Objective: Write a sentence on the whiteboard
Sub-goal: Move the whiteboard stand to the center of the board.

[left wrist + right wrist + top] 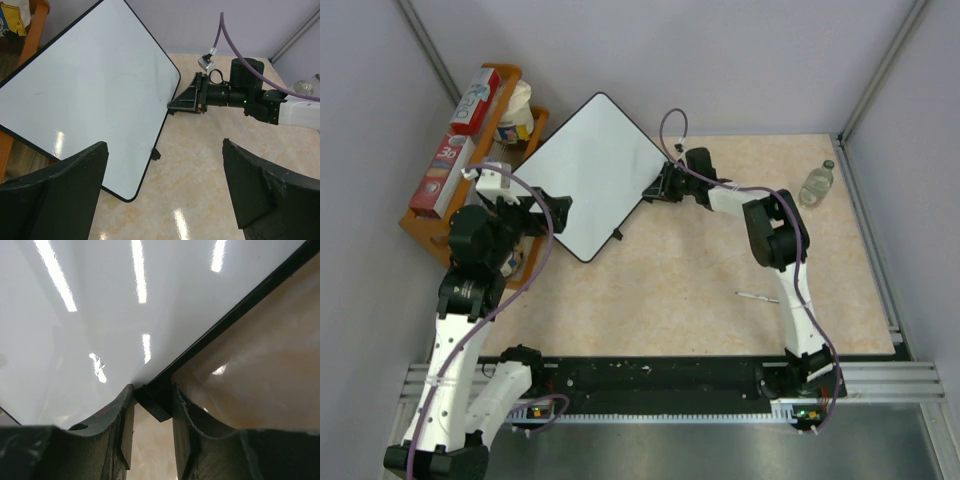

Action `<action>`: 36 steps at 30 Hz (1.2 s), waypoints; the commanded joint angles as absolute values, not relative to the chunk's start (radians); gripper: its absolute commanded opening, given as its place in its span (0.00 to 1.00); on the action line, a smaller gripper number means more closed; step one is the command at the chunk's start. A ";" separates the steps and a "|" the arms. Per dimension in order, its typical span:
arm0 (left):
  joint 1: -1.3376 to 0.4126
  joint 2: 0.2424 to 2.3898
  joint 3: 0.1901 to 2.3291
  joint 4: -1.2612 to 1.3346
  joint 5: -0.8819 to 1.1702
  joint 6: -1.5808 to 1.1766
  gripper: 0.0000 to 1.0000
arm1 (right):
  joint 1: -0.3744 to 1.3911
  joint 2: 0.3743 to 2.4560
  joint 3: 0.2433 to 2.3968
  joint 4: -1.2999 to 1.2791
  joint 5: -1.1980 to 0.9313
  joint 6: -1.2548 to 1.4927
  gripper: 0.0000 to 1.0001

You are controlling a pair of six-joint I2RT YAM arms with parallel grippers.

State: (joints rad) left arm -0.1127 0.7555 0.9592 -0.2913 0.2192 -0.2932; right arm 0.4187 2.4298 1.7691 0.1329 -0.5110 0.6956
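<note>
one blank whiteboard (pixel 585 175) lies on the table (pixel 700 290), its left edge by one wooden rack (pixel 430 225). right pincer (pixel 152 395) is clenched on one of its two black feet (pixel 617 236); left pincer (pixel 164 145) gapes, released. one bottle (pixel 817 184) and one pen (pixel 757 296) sit well apart.

Looking out along the right gripper (pixel 153 399), closed on a small black foot (pixel 157 406) just below centre, toward 6 o'clock. Pinched from both sides: one dark finger (pixel 120 420) pressed in from 7 o'clock, the other from 5 o'clock. Spreading from 8 round to 1 o'clock, the whiteboard (pixel 100 315), glossy white and streaked with long bright reflections. Running from the foot up toward 2 o'clock, a thin black frame (pixel 235 310). Beyond it, from 2 to 5 o'clock, beige marbled table (pixel 265 370) with one small glint. More of the same glimpsed between the fingers at 6 o'clock.
</note>
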 commanded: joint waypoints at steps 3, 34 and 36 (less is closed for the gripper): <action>-0.114 0.744 0.930 -0.256 0.247 -0.324 0.99 | 0.362 2.249 1.539 0.138 -0.460 0.684 0.00; -0.242 0.913 0.696 -0.305 0.453 -0.402 0.96 | 0.339 1.484 0.531 0.307 -0.229 0.692 0.00; -0.291 0.917 0.678 -0.302 0.411 -0.408 0.96 | 0.339 1.456 0.496 0.299 -0.221 0.690 0.00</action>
State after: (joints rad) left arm -0.2222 0.9096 0.7055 -0.3222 0.4541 -0.3954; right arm 0.3500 1.5318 0.5587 0.3359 -0.2539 0.7002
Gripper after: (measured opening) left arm 0.964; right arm 0.244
